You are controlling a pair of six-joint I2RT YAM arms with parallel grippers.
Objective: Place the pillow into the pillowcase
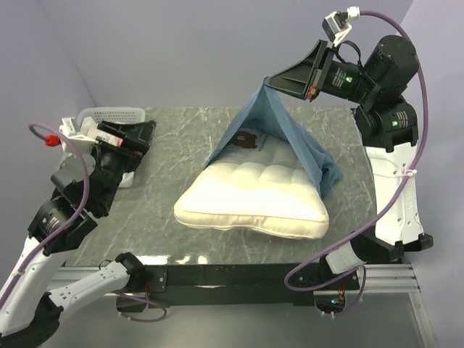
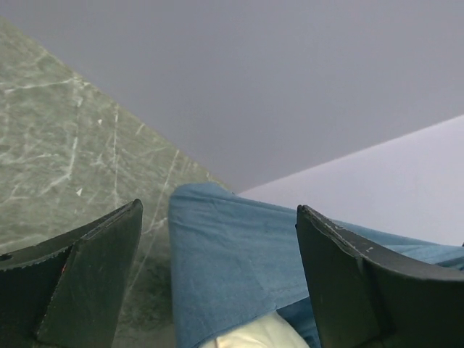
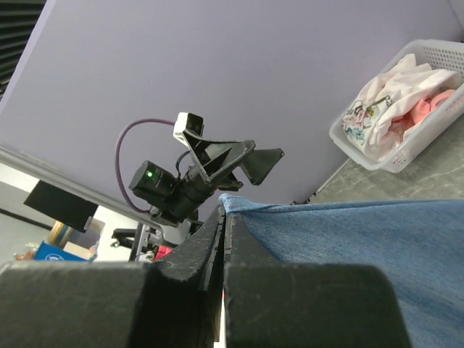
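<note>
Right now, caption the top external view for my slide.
Right pincer holds the blue pillowcase tented over the cream pillow; left pincer hovers open nearby.

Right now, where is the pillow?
In the top view the pillow lies in the middle of the table, its far end under the blue pillowcase that the right end effector holds up like a tent.

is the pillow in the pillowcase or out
Partly in: the far end of the pillow sits under the pillowcase, held up like a tent by the right hand; the rest lies bare.
</note>
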